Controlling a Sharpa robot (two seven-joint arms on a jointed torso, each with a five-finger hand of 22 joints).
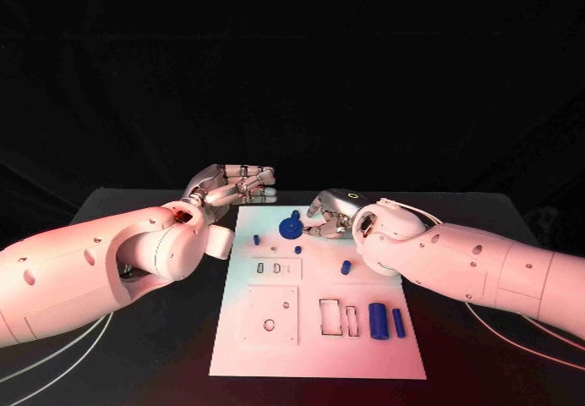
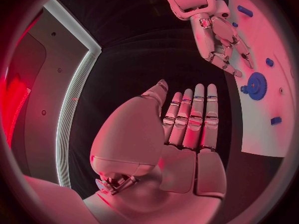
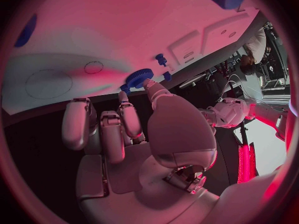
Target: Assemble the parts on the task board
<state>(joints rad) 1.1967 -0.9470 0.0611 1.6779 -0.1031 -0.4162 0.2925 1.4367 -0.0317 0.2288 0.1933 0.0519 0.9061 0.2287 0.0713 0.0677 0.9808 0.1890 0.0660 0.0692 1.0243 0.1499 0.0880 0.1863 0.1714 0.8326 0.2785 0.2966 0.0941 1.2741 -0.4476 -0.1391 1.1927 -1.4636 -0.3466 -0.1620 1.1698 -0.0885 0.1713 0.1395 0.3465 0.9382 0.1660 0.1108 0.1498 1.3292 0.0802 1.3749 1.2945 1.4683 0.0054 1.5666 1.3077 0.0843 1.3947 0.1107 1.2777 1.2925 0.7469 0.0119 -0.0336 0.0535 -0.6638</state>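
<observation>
white task board [image 1: 317, 355] nearest, toothed blue gear [image 1: 290, 227] by curled empty right robot hand [image 1: 331, 216], left robot hand [image 1: 232, 186] spread, empty

A: What colour is the gear [image 1: 290, 227]?
B: Blue, like the two cylinders [image 1: 379, 320]; the task board [image 1: 244, 359] is white, the table [image 1: 146, 355] black.
A: Hands?
B: Silver

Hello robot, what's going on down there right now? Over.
Left hand open, empty, off the task board's far left corner. Right hand by the blue gear, fingers curled; contact unclear. Nothing blocking the gear.
</observation>
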